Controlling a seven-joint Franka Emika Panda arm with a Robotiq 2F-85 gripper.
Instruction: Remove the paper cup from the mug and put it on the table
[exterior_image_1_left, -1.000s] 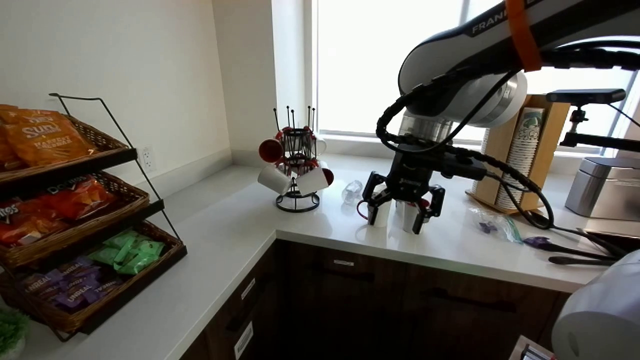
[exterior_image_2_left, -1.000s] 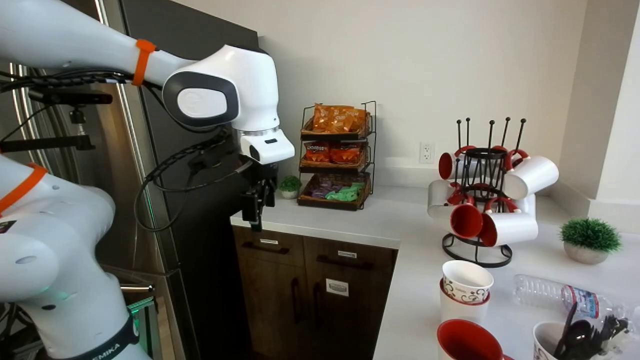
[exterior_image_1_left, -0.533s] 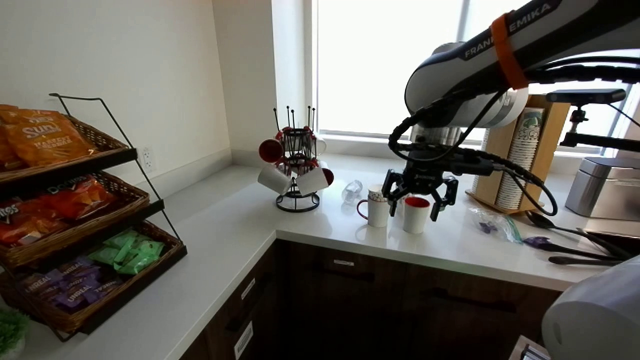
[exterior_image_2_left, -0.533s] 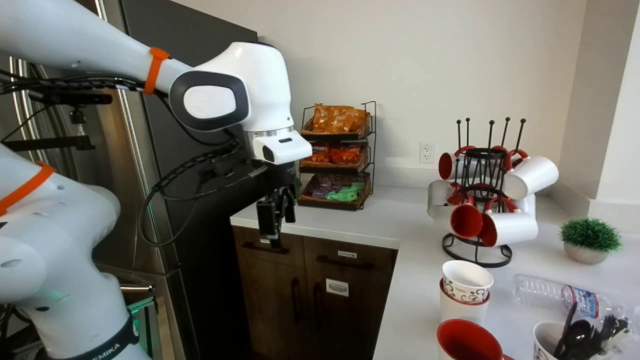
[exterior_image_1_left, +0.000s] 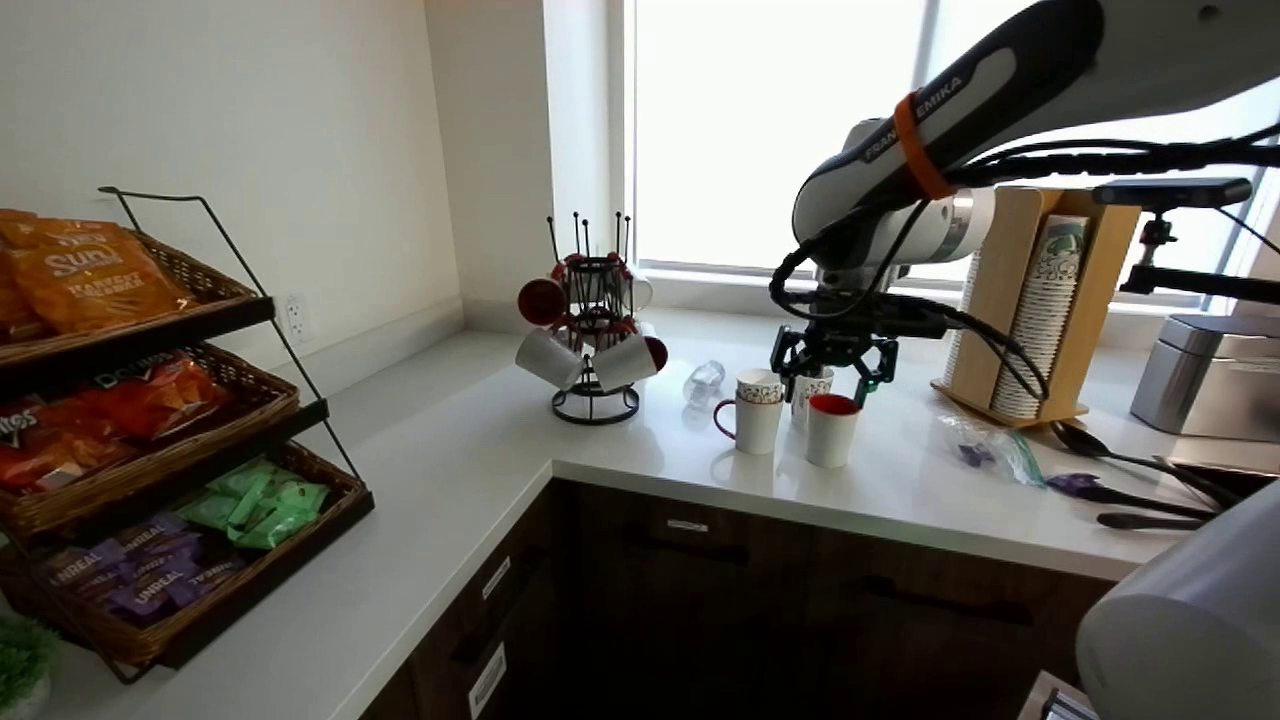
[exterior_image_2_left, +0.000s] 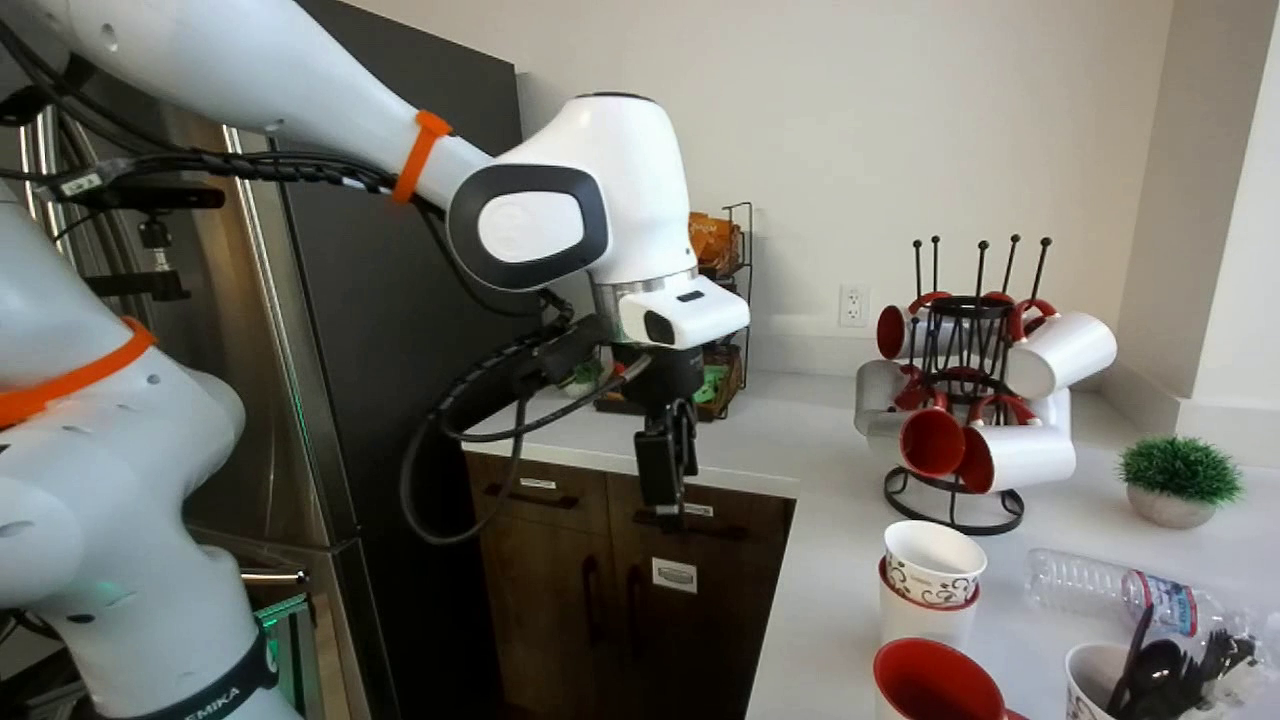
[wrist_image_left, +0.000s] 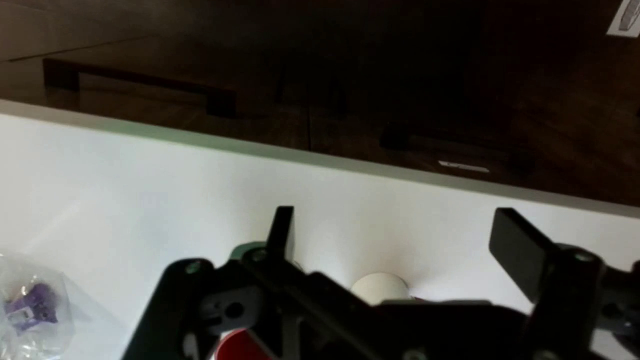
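Paper cup (exterior_image_2_left: 935, 563) sits in the mug (exterior_image_2_left: 927, 622), claw (wrist_image_left: 395, 212) wide and empty. Probably just the approach; next, line up over that cup.

A white arm (exterior_image_2_left: 280, 85) with orange bands (exterior_image_2_left: 421, 157), black cables (exterior_image_2_left: 270, 169), blocky black fingers (wrist_image_left: 522, 255).

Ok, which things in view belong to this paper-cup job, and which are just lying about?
Part of the job: the open gripper, the patterned paper cup, the mug it sits in, the countertop.

Just lying about: the cupless red-lined mug, mug rack, cutlery cup, water bottle, snack rack, potted plant.
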